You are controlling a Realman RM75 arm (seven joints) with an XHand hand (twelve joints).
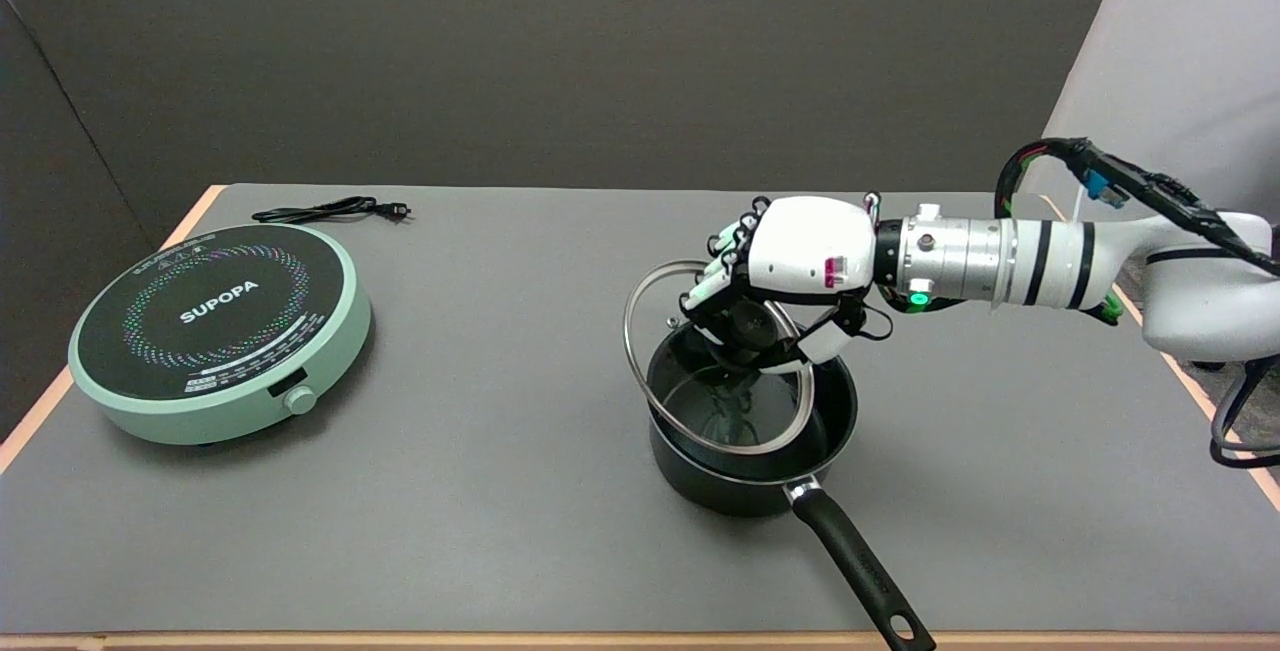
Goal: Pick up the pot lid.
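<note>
A round glass pot lid (700,371) with a metal rim hangs tilted just above a black saucepan (745,476), its far edge raised clear of the pot. My right hand (785,276) grips the lid's black knob (752,326), fingers curled around it from above. The knob is partly hidden by the fingers. The saucepan stands right of the table's middle, and its long black handle (865,571) points toward the near right edge.
A mint-green induction cooker (215,331) marked SUPOPA sits at the left of the grey table (500,491). Its black power cord (330,212) lies coiled behind it near the far edge. My white right arm (1050,266) reaches in from the right.
</note>
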